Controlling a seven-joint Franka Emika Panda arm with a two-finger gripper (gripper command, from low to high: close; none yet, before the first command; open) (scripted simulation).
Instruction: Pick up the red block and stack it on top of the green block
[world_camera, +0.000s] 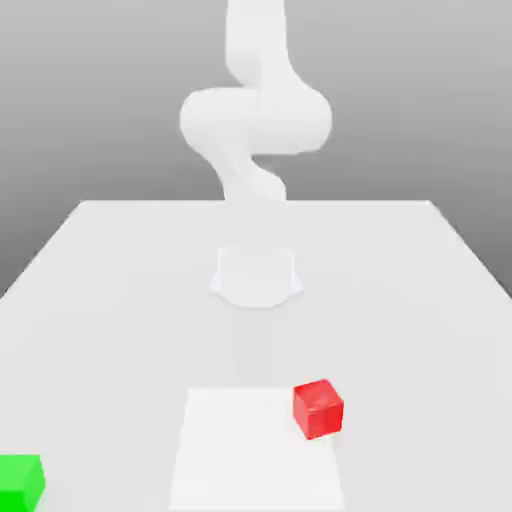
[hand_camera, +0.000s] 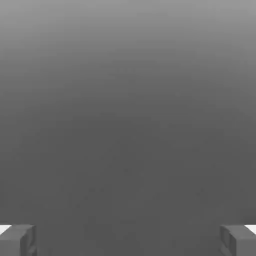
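Fingers: both fingertips (hand_camera: 20, 240) show at opposite edges of the hand view, spread wide with nothing between them, so the gripper (hand_camera: 128, 241) is released and carries nothing.
Red block: the red block (world_camera: 318, 408) rests on the table (world_camera: 120, 290), at the corner of a paler square patch (world_camera: 250, 450) on the exterior view's right side. One corner is turned toward the camera, so its faces sit slightly skewed to the table's edges.
Green block: the green block (world_camera: 20, 482) lies on the table at the exterior view's far left, cut by the frame edge and well apart from the red block.
Arm: the white arm (world_camera: 255, 120) rises from its round base (world_camera: 256, 275) behind both blocks and folds upward out of frame.
Why so: the wide spread suits a descent over the red block, and I judge this to be the step before any reach.
Task progress: nothing is stacked yet; both blocks lie free on the table.
Next need: I judge the hand must come over the red block and match its skew.
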